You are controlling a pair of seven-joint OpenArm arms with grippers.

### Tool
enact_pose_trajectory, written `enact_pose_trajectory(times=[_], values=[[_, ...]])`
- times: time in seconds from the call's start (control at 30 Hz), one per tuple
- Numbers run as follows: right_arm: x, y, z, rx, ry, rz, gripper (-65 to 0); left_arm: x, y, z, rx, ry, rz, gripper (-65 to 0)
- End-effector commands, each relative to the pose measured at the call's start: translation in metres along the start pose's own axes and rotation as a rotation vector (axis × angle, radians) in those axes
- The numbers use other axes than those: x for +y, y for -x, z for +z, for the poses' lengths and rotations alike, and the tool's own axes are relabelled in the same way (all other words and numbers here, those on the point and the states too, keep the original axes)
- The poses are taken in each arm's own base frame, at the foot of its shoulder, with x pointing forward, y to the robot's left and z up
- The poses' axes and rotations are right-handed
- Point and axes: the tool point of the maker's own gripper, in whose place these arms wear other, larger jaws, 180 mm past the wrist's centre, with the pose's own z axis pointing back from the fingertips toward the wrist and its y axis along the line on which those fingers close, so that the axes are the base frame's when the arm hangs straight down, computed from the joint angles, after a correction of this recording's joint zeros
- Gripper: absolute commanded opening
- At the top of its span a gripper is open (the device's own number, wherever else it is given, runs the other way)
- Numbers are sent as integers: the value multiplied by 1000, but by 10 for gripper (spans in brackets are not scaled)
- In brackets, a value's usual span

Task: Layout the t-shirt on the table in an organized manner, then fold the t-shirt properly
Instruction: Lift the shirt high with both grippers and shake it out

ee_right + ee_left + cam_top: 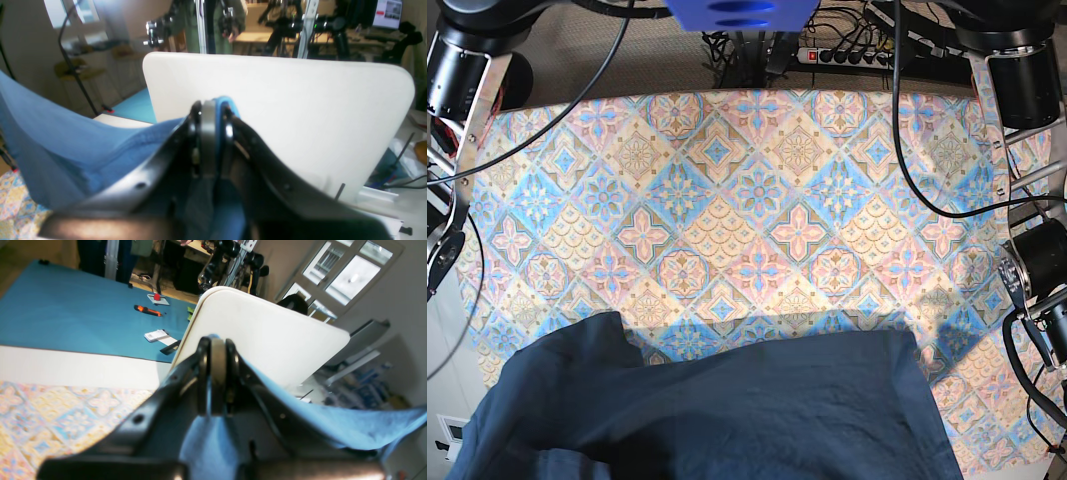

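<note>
Both sets of fingers, left (218, 373) and right (210, 140), are clamped on the dark blue t-shirt (727, 410), whose cloth spreads across the lower part of the base view over the patterned bench (747, 200).

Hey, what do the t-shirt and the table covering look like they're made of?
The t-shirt looks like soft matte knit fabric, likely cotton: it drapes and creases. The table covering seems a thin printed cloth, flat and non-glossy, with a floral diamond pattern; the exact fibre is unclear.

The t-shirt (717, 410) runs off the base view's bottom edge, with both pincers out of view.
</note>
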Motion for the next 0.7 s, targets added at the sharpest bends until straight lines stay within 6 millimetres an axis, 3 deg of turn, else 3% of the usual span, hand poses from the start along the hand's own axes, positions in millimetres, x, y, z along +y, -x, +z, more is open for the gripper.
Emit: enact_pose_trajectory(times=[0.0,0.13,0.23,0.37,0.43,0.53,0.57,0.67], values=[[6,-25,0,-53,-9,39,-643,-6,-24,3,-63,11,3,-650],[-9,14,-15,75,45,36,-643,5,-18,-3,-58,-10,40,-650],[-22,23,-18,66,81,16,-643,11,-15,-8,-61,-47,6,-650],[-19,9,-21,-32,59,-17,-643,10,-13,-10,-57,-50,-10,-650],[-21,-1,-15,-86,52,-53,-643,8,-14,-9,-61,-41,0,-650],[-22,-2,-6,-79,29,-106,-643,4,-11,-6,-31,-12,10,-650],[-19,-6,-2,-87,13,-116,-643,7,-11,-1,-8,-9,15,-650],[-1,-22,10,-67,-36,-64,-643,-4,-35,27,-36,46,-9,-650]])
